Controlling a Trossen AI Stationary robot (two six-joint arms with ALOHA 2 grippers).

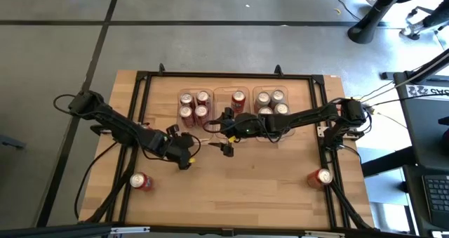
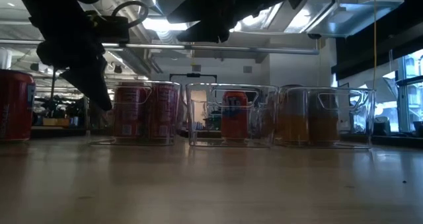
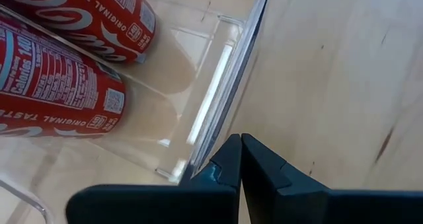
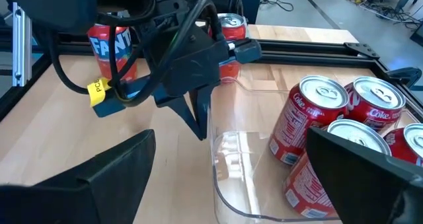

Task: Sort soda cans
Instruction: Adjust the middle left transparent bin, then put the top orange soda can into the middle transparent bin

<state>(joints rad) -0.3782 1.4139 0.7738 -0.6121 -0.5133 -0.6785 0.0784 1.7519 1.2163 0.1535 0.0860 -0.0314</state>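
Observation:
Four red cans (image 1: 194, 106) stand in the left clear tray. One red can (image 1: 238, 99) stands in the middle tray, and four gold cans (image 1: 271, 103) in the right tray. Loose red cans stand near the table's near-left corner (image 1: 140, 182) and near-right corner (image 1: 321, 176). My left gripper (image 1: 188, 156) is shut and points down just off the near side of the left tray (image 3: 198, 118), its tip (image 4: 200, 128) beside the tray's rim. My right gripper (image 1: 226, 133) hangs wide open and empty near the middle tray's near side (image 4: 230, 133).
Three clear trays (image 2: 231, 115) sit in a row along the far half of the table. A black frame rail (image 1: 224, 74) runs round the tabletop. The right wrist view shows two more cans (image 4: 109, 45) (image 4: 231, 27) beyond my left arm. Bare wood lies across the near middle.

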